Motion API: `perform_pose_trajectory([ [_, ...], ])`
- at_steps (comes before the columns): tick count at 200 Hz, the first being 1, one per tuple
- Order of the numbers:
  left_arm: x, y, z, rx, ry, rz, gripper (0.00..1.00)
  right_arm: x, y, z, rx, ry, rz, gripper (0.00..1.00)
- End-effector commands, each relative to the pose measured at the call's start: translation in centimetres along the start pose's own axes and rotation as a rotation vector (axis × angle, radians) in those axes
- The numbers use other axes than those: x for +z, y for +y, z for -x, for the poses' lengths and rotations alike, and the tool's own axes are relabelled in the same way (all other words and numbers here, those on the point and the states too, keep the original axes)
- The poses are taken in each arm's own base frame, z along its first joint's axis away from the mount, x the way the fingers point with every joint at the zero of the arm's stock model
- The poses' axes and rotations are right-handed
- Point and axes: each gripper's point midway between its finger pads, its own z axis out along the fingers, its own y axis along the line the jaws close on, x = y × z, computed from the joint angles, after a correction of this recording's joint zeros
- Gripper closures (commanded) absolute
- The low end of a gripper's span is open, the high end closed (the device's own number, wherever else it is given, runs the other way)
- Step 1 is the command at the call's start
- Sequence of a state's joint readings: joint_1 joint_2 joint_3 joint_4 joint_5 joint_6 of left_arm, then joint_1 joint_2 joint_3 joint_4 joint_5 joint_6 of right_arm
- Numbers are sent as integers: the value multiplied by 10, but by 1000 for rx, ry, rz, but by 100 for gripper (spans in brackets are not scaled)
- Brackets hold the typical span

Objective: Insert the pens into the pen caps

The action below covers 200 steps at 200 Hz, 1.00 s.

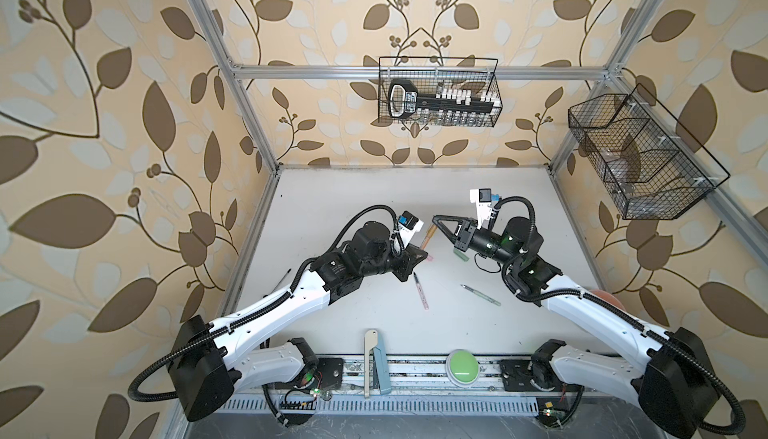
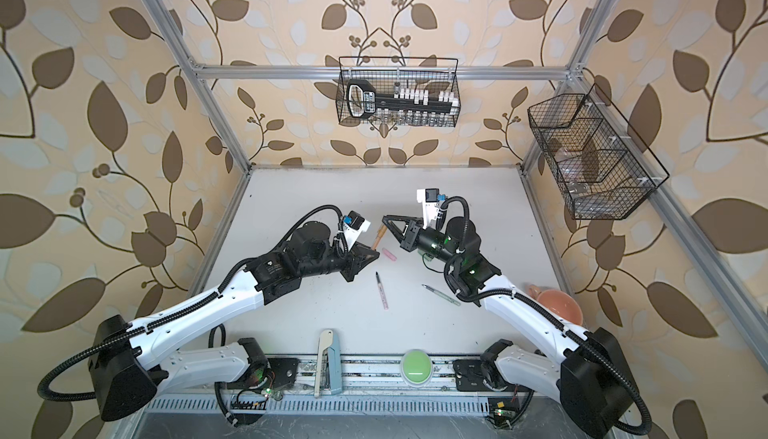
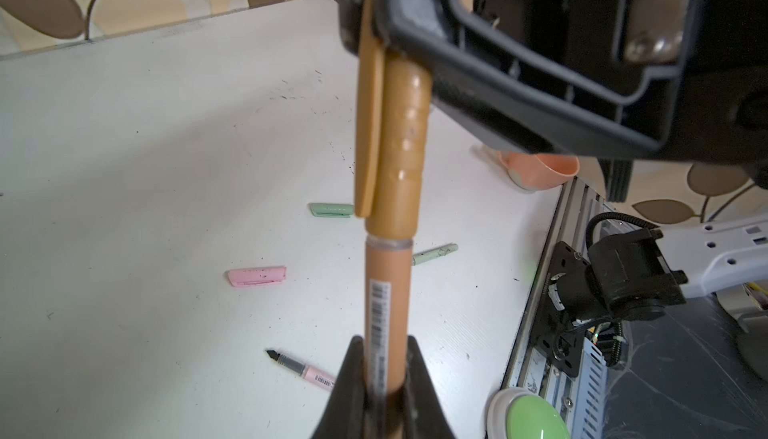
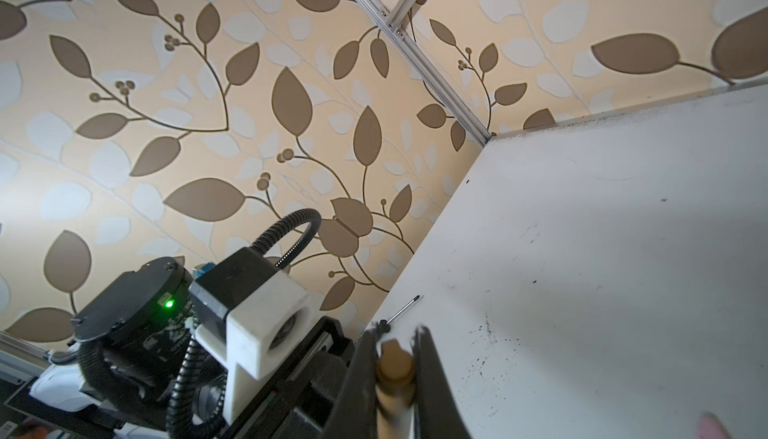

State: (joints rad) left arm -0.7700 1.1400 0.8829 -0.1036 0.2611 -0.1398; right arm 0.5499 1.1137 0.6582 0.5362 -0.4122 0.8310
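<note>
My left gripper (image 3: 384,341) is shut on the barrel of the brown-orange pen (image 3: 388,291), which points up and away from it. The brown cap (image 3: 401,146) covers the pen's tip end, and its rim meets a clear ring on the barrel. My right gripper (image 4: 397,333) is shut on that cap (image 4: 395,368). In both top views the two grippers (image 1: 423,255) (image 1: 436,221) meet above mid-table. On the table lie the pink cap (image 3: 257,277), the green cap (image 3: 332,209), the pink pen (image 1: 420,289) and the green pen (image 1: 480,295).
A green button (image 1: 463,364) and a beige and teal tool (image 1: 374,362) sit at the front edge. An orange cup (image 2: 557,306) stands at the right edge and a screwdriver (image 1: 282,279) lies at the left edge. Wire baskets (image 1: 438,92) (image 1: 640,158) hang on the walls.
</note>
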Motion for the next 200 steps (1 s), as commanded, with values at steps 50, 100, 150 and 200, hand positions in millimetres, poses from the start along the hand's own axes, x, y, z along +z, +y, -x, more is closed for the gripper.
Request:
perform_pose_trajectory([
  [50,-77,-24,159,70,-589,-17,100,-11,2,-87,150,287,50,100],
  [100,-6,-10,71,-43,-266,-90,100,-17,24,-22,-12,216,7,72],
  [150,8,14,15,-151,-176,-22,100,-27,38,0,-112,179,-21,54],
  [200,-4,4,24,-162,-218,-63,100,-15,10,-6,-131,219,-125,53],
])
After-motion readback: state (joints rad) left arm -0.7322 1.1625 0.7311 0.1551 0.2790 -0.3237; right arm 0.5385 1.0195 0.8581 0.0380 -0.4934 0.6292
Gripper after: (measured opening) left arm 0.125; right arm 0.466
